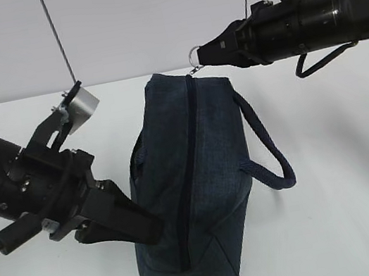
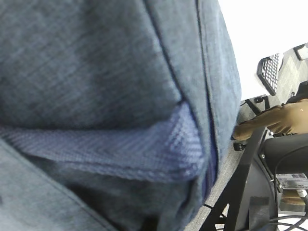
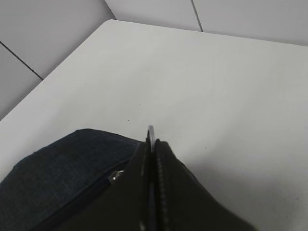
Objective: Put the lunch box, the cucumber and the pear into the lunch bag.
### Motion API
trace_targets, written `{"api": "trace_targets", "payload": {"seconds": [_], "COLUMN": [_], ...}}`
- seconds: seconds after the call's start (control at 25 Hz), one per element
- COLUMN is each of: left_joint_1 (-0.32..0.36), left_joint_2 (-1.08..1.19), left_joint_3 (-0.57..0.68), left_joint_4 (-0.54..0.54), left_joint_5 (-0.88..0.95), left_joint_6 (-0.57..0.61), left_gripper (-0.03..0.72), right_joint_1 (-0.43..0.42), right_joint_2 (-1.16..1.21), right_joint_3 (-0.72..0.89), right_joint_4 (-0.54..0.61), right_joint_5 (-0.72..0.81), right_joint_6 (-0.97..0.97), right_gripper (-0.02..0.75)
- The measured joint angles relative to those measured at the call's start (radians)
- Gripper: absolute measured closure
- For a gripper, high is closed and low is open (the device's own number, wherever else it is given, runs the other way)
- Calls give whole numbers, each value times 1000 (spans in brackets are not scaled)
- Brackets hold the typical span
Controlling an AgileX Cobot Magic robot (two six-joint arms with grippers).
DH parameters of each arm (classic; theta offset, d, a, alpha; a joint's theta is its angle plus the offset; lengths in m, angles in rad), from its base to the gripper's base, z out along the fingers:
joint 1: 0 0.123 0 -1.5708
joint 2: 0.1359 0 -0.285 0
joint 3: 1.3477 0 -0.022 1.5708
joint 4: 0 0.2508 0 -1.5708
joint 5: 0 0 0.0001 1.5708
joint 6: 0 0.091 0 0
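mostly bare white table, lunch bag upright, pale wall behind.

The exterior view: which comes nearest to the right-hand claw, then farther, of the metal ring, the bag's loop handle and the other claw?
1. Metal ring, gripped at the tip of the right gripper, on the lunch bag's far top corner.
2. Loop handle, on the bag's right side.
3. Left gripper, low against the bag's left side.

Lunch bag — matt woven navy cloth, shiny metal ring pull, smooth white table
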Motion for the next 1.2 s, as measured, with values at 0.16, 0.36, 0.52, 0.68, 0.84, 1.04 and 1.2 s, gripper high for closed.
{"api": "trace_targets", "payload": {"seconds": [0.16,0.36,0.52,0.68,0.84,1.04,1.2], "left_joint_1": [0,0,0,0,33,98,106], "left_joint_2": [0,-2,-37,-99,-159,-214,-218], "left_joint_3": [0,-2,-2,-2,-7,-26,-34], "left_joint_4": [4,6,13,15,10,-44,-162], "left_joint_5": [1,5,11,18,28,-11,-166], "left_joint_6": [0,-2,-2,-2,-2,-4,-4], "left_gripper": [701,680,540,356,314,308,305], "right_joint_1": [-9,-9,-9,-10,-10,-10,-10], "right_joint_2": [24,38,38,38,38,38,38], "right_joint_3": [-2,-4,-4,-4,-4,-4,-4], "right_joint_4": [0,0,0,0,0,8,16], "right_joint_5": [34,62,70,77,79,98,110], "right_joint_6": [2,4,6,6,6,6,6], "right_gripper": [732,732,732,732,732,732,732]}}
